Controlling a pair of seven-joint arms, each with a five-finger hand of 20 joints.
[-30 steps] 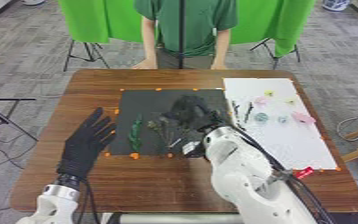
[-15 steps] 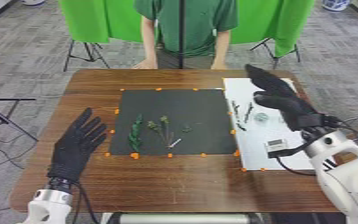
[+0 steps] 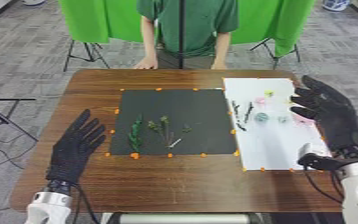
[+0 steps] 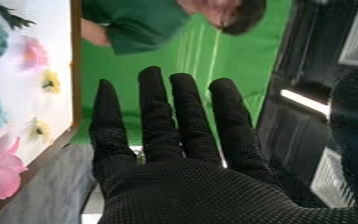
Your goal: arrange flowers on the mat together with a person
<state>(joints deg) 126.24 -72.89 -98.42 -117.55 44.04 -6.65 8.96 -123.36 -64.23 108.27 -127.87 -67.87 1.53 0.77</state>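
"What is the right robot hand holding?"

"Nothing: its fingers are straight and released, over the far-right side of the sheet. The left robot hand is open and empty too, left of the mat, probably so it won't crowd the work."

"And the flowers?"

"On the sheet: pink flowers, yellow flowers, blue-green flowers. The dark twigs lie on its side nearest the mat. I'd guess they're spread apart so each can be picked without dragging a neighbour."

"So the mat gets only greenery?"

"For now. The leafy sprig lies at its left, the budded stems are near the middle and a small sprig is just beside them (a modest bouquet). The stems look like a frame for blooms, so I'd call it an early stage."

"Is the person helping?"

"The person's hands are at the far edge of the desk, away from the flowers, perhaps leaving room for the robot's turn. Next calls for a gentle pinch; petals could crush."
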